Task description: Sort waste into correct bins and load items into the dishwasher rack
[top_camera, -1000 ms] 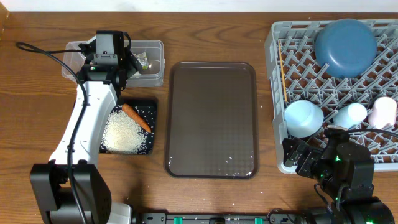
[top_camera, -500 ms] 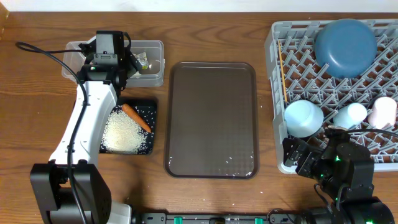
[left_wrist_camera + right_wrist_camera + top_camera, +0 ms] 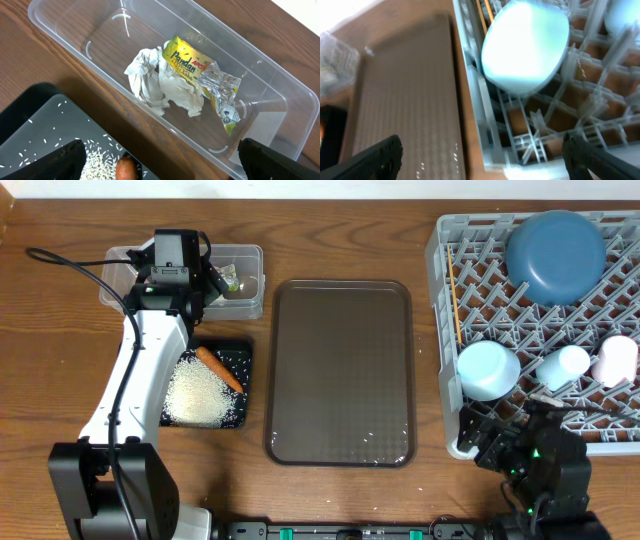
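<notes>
Overhead, the left arm reaches across the wooden counter [image 3: 50, 380] to the clear plastic rectangular tub [image 3: 115, 45] at the far left. The left tool [image 3: 161, 162] hangs above the tub's near wall with its fingers spread wide and nothing between them. Inside the tub lie a crumpled white paper tissue [image 3: 160, 85] and a yellow-green printed wrapper [image 3: 192, 62], touching each other, the wrapper partly over the tissue.

Just beside the tub, on its near side, sits the shallow black rectangular tray [image 3: 238, 355]. It holds a heap of white rice grains [image 3: 200, 392] and a small orange carrot [image 3: 218, 368] lying at a slant along the heap's far edge. A larger dark brown serving tray [image 3: 340, 370] lies in the middle of the counter.

On the right stands the large grey plastic rack [image 3: 445, 330] with its upright pegs. A big dark-blue bowl [image 3: 555, 242] rests in its far part, seemingly mouth-down. A small light-blue bowl [image 3: 487, 368] sits at the near left, with two small white cups [image 3: 562, 367] in a row to its right. Thin wooden chopsticks [image 3: 455, 300] lie along the rack's left side.

The right tool [image 3: 485, 160] hovers at the rack's near left corner, by the light-blue bowl. Its fingers are wide apart and grip nothing. The right wrist view is blurred.
</notes>
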{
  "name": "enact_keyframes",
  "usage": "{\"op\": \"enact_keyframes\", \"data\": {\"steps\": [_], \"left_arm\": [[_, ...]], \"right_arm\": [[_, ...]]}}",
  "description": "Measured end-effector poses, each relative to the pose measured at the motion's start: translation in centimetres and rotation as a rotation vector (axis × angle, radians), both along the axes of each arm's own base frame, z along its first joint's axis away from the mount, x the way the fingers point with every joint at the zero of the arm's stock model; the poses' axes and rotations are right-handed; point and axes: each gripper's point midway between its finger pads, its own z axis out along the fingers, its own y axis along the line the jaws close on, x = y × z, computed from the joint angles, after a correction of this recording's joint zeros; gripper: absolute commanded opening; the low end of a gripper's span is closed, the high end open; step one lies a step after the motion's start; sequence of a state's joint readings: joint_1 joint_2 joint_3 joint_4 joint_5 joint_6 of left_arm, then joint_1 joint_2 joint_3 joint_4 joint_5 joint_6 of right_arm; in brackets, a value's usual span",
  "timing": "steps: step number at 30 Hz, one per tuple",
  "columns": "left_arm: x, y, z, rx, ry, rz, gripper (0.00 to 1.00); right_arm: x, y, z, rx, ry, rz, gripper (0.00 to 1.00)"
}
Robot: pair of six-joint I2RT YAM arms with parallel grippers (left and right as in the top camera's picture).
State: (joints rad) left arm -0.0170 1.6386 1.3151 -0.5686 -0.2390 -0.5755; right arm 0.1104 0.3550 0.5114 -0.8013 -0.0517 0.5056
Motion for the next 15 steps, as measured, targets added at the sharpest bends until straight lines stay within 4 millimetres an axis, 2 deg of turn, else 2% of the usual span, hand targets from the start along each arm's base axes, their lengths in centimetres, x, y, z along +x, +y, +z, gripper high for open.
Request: {"op": "enact_keyframes", "data": {"steps": [8,11,15], "left_arm": [[0.0,0.0,0.0,0.000,0.000,0.000,0.99],[0.0,0.0,0.0,0.000,0.000,0.000,0.99],[0.0,0.0,0.0,0.000,0.000,0.000,0.99]], "right_arm": [[3.3,0.9,2.1,-0.014,-0.399,0.065,0.99],[4.1,1.0,1.9,-0.019,-0.493,0.070,0.99],[4.8,0.5,0.6,-0.023,-0.555,0.052,0.99]]}}
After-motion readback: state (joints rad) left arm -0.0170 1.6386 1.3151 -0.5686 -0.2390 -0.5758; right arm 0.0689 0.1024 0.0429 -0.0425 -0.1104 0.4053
